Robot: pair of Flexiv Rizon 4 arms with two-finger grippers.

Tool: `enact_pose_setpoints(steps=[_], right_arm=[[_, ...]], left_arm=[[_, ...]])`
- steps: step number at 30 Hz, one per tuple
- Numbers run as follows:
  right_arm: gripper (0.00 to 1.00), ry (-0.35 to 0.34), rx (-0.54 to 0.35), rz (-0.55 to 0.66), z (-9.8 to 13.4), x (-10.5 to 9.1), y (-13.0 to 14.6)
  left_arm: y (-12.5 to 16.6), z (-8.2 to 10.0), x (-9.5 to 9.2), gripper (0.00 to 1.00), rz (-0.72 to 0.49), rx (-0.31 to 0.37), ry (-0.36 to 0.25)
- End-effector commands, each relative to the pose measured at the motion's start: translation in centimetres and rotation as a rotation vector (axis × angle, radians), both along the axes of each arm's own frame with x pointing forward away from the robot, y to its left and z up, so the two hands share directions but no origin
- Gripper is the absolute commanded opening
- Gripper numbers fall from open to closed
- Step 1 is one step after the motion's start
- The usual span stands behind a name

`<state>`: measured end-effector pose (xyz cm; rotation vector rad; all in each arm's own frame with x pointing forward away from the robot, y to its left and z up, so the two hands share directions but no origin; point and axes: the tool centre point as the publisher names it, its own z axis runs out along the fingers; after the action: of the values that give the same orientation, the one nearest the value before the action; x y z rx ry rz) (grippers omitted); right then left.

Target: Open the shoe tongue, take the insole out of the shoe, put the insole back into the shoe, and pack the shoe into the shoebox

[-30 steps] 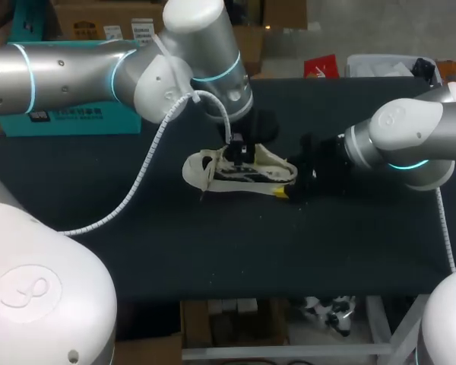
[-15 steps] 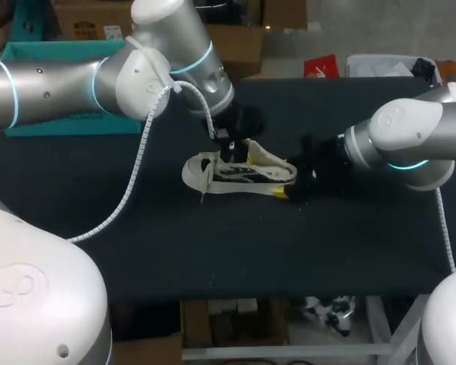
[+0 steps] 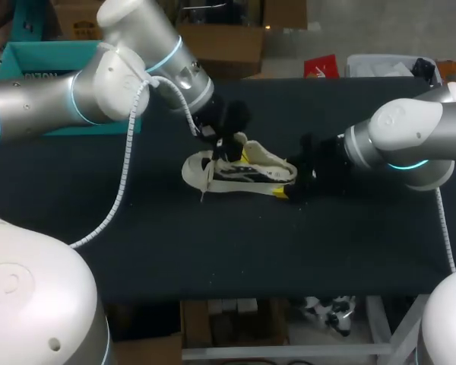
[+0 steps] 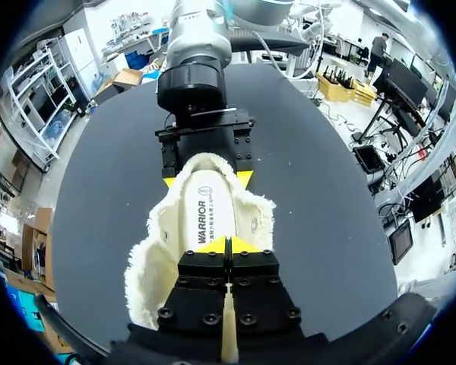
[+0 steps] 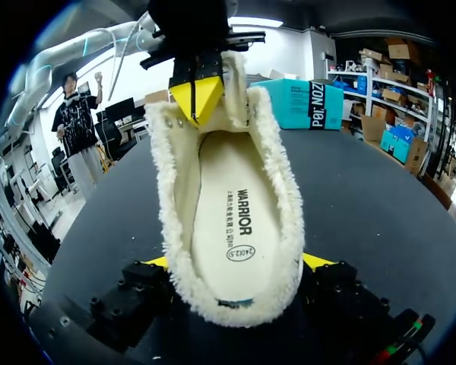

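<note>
A cream shoe point(image 3: 247, 173) with fleece lining lies mid-table, toe to the left. My left gripper point(image 3: 226, 144) is over its middle, shut on the tongue, which runs as a thin cream strip between its fingers in the left wrist view point(image 4: 226, 245). The insole point(image 4: 205, 205) lies inside the shoe, and shows in the right wrist view too point(image 5: 232, 220). My right gripper point(image 3: 287, 190) is shut on the heel, with a yellow tip against each side point(image 5: 235, 262). The teal shoebox point(image 3: 15, 57) stands at the back left, partly behind my left arm.
The black tabletop point(image 3: 213, 251) stretches in front of the shoe to the near edge. My left arm's white cable point(image 3: 129, 175) hangs over the table's left half. A red packet point(image 3: 321, 66) sits at the back edge.
My left arm has swung left and back, drawing the tongue up and toward the toe. The right arm and the shoe's heel have stayed put.
</note>
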<state>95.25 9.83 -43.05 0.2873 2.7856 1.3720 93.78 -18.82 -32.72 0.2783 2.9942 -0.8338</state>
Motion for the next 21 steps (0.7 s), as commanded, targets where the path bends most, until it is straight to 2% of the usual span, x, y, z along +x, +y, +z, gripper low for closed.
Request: enact_pose_setpoints(steps=[1, 9, 15, 21], right_arm=[[0.00, 0.001, 0.001, 0.002, -0.8, 0.1, 0.0], [0.00, 0.001, 0.001, 0.002, -0.8, 0.1, 0.0], [0.00, 0.001, 0.001, 0.002, -0.8, 0.1, 0.0], [0.00, 0.001, 0.001, 0.002, -0.8, 0.1, 0.0]], left_arm=[[0.6, 0.4, -0.6, 0.00, 0.006, -0.025, -0.001], [1.1, -0.4, -0.5, 0.00, 0.018, -0.049, 0.037], [1.4, 0.0, -0.8, 0.29, 0.016, -0.068, 0.048], [1.0, 0.6, -1.0, 0.23, 0.023, -0.055, 0.041]])
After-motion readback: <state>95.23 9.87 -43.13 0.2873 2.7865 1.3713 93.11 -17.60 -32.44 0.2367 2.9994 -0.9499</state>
